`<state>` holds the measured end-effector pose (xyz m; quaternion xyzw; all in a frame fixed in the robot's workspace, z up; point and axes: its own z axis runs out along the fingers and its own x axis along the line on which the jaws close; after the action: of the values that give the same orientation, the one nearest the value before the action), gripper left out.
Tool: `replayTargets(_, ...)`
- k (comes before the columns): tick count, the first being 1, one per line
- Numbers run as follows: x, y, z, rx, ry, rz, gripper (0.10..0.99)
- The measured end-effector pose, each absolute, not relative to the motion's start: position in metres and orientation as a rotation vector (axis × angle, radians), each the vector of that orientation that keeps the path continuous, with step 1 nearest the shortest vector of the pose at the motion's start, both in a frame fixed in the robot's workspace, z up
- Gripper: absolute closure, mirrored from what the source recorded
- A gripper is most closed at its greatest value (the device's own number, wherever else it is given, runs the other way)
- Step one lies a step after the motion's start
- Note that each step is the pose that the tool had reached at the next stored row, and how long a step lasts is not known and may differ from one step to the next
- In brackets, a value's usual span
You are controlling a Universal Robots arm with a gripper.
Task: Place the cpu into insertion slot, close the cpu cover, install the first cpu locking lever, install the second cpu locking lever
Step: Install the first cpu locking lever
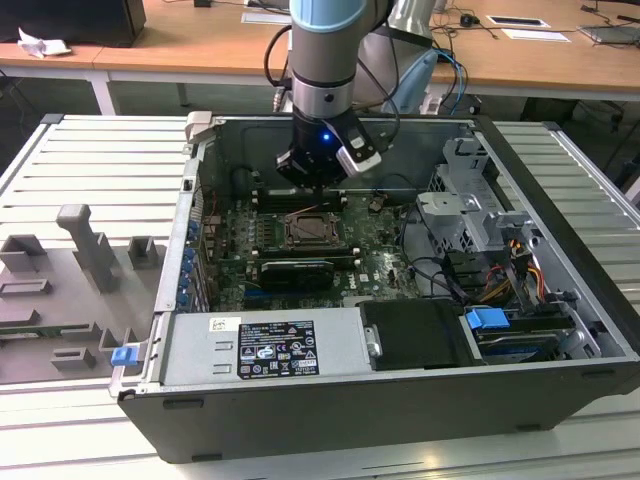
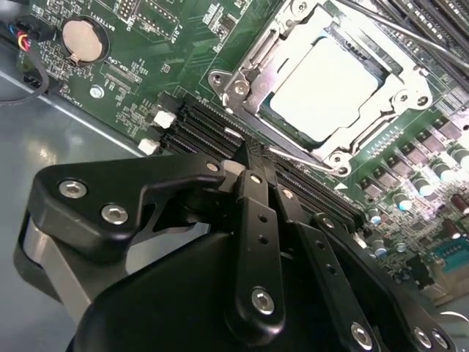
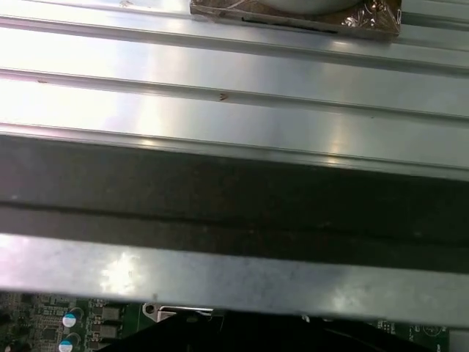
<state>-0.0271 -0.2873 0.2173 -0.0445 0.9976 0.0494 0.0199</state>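
CPU (image 2: 322, 92) lies seated in the insertion slot (image 2: 381, 70) on the green motherboard (image 2: 146, 81), the cpu cover (image 2: 267, 70) closed around it. Just beside the slot's edge, the end effector (image 2: 253, 158) has its fingers pressed together near a thin locking lever (image 2: 308, 155).

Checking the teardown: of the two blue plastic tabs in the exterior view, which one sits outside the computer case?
The small blue tab at the case's outer corner, on the exterior view's left; the larger blue tab sits inside, on the right.

We are holding our arm (image 1: 322, 60) upright, wrist pointing straight down, and our gripper (image 2: 253, 155) is hanging low with its black fingers (image 2: 256, 220) pressing together, tips meeting, nothing between them.
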Motion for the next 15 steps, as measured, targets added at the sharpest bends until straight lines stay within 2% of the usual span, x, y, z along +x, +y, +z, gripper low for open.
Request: replayTargets(15, -0.023, -0.287, 0.205, -0.139, 3.097, 0.125, 0.980)
